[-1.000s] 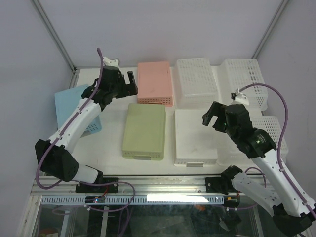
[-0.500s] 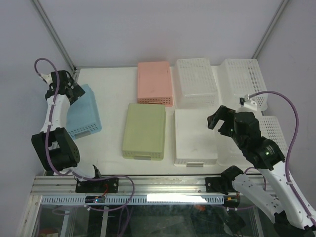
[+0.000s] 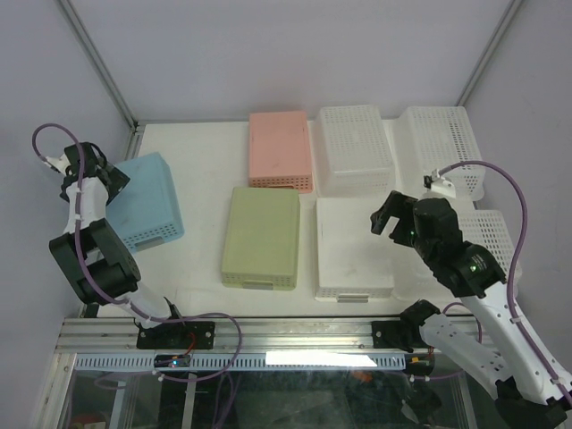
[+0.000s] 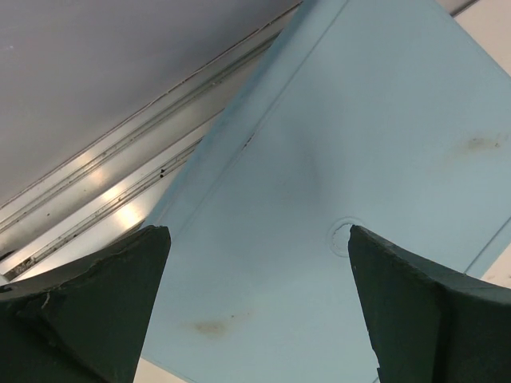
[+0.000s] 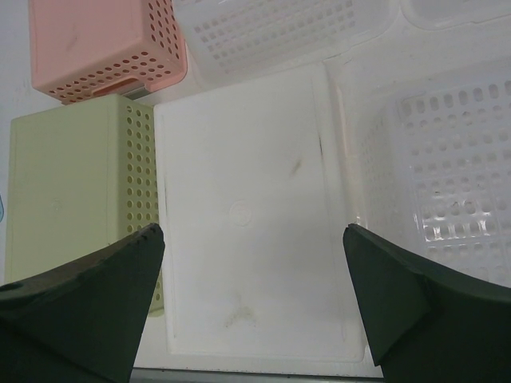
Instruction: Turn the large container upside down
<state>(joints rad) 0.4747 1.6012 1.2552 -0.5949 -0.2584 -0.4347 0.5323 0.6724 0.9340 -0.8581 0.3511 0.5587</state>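
Several plastic baskets of similar size lie on the table, and I cannot tell which one is the large container. A blue basket (image 3: 147,201) lies at the left with its solid base up. My left gripper (image 3: 107,176) hangs open over its left edge; the left wrist view shows the blue base (image 4: 335,159) between the spread fingers, untouched. My right gripper (image 3: 391,217) hovers open above a white basket (image 3: 353,246) that also lies base up (image 5: 247,239). Nothing is held.
A pink basket (image 3: 281,149) and a green one (image 3: 261,235) lie base up in the middle. Two more white baskets (image 3: 356,143) (image 3: 444,143) stand at the back, and an open-topped one (image 3: 496,234) is under my right arm. Frame posts and walls close in both sides.
My left arm has swung from beside the pink basket back to the far left and folded up over the blue basket's edge. The right gripper shifted only slightly. No basket moved.
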